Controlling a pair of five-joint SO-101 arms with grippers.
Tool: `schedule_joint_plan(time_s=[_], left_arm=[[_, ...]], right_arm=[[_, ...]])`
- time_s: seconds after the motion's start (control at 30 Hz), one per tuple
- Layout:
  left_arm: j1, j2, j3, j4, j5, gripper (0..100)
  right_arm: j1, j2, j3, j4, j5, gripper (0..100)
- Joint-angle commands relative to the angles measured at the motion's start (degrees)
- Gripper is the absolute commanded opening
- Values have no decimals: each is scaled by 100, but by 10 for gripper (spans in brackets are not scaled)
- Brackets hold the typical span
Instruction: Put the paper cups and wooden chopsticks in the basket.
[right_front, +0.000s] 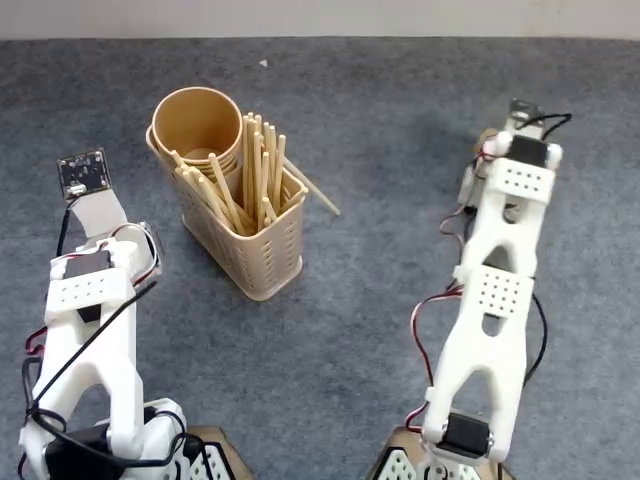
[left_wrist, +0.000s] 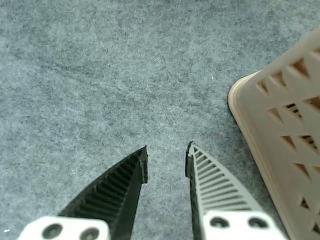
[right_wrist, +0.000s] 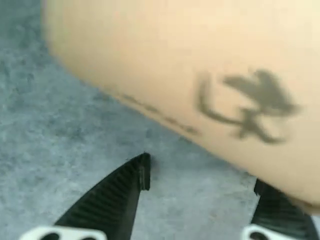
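Left hand: your left hand (left_wrist: 166, 150) hangs low over the desk (left_wrist: 100, 75), its two fingers parted, grey cover showing between them and nothing held
Left hand to basket: the basket (left_wrist: 280, 135) stands just beside this hand, on the side of its white finger (left_wrist: 215, 180); the basket's corner is near that fingertip but apart from it
Left arm: from above you see the left arm (right_front: 95, 300) folded at the desk's near left, with the basket ahead of it and to its right
Basket: it stands upright on the desk, left of the middle
Paper cups: nested paper cups (right_front: 197, 120) sit mouth up in the basket's far end
Chopsticks: the chopsticks (right_front: 258, 170) stand on end in the basket, beside the cups; one slants out over the right rim, and you cannot tell whether its tip touches the desk
Right arm: the right arm (right_front: 495, 290) is stretched toward the desk's far right, well apart from the basket
Right hand: your right hand (right_wrist: 202, 172) is spread wide; its black finger (right_wrist: 120, 200) is clear, with desk showing past the tip
Loose paper cup: a loose paper cup (right_wrist: 200, 75) lies right in front of this hand, its tan side with a dark print facing the wrist camera; its edge covers the other fingertip, and you cannot tell whether they touch
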Motion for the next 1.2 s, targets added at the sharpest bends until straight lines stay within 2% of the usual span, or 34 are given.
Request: schedule_joint_plan(time_s=[0.0,0.2,0.53,0.6,0.77,0.8,0.87,1.03,1.17], left_arm=[[84,-110,-48,-88,-53,154],[84,-110,-48,-88,-53,154],[84,-110,-13,-79,-53,154],[84,-110,-13,-79,-53,154],[84,-110,-13,-79,-53,154],[84,-110,-13,-79,-53,154],[84,-110,-13,-79,-53,154],[84,-110,-13,-79,-53,154],[84,-110,-22,-79,-53,154]], right_arm=[[418,-796,-497,119,-97,328],[259,-1420,-505,57,-202,328],[-22,-963,215,-1560,-211,327],[-22,-787,251,-1771,-211,289],[4,-620,242,-1842,-167,19],[13,-611,242,-1842,-167,0],[48,-629,242,-1807,-149,15],[251,-910,-453,-1525,870,5],[303,-1938,-681,-1059,1090,5]])
